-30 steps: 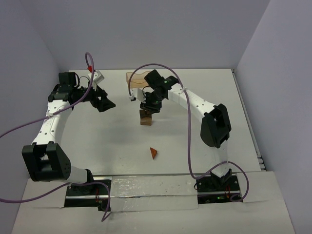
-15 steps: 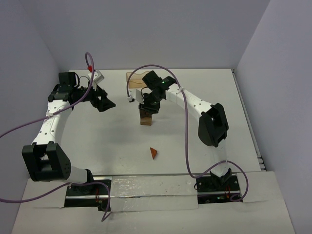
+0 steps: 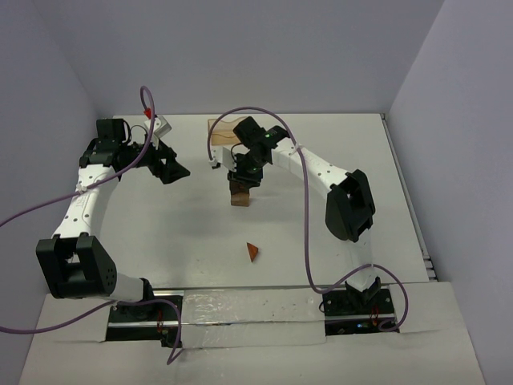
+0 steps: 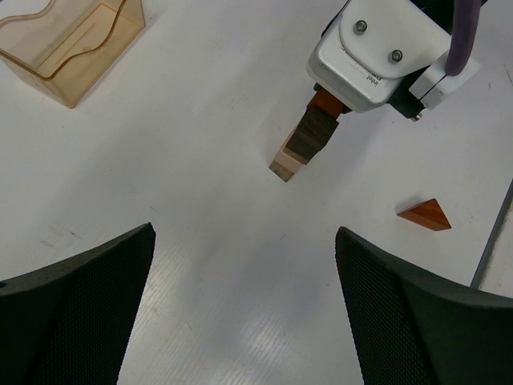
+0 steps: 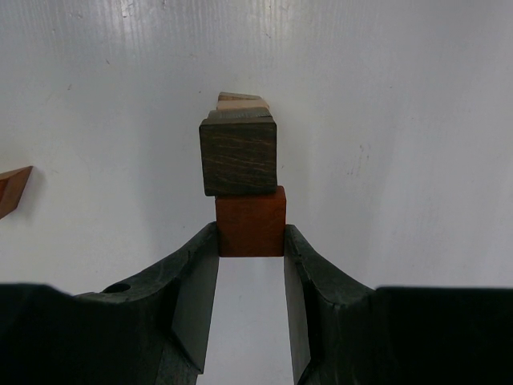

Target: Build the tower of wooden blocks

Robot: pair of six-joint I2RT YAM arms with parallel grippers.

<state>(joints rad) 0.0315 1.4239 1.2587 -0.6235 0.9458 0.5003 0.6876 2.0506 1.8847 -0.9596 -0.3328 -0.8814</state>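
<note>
From above, our right gripper (image 3: 244, 178) sat on top of the wood block tower (image 3: 239, 196) on the table (image 3: 160, 241), to set the red block there. Our left gripper (image 3: 171, 170) hung well apart, wide open, empty. By the left wrist, the red block (image 4: 324, 102) looked to touch the tower's top. By the right wrist, our fingers (image 5: 196, 281) squeezed its sides.

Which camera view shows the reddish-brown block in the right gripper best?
The right wrist view: the reddish-brown block sits centred and large, clamped by the right gripper, with the dark block just beyond it. The left wrist view shows only a sliver of it below the gripper. In the top external view the gripper hides it.
</note>
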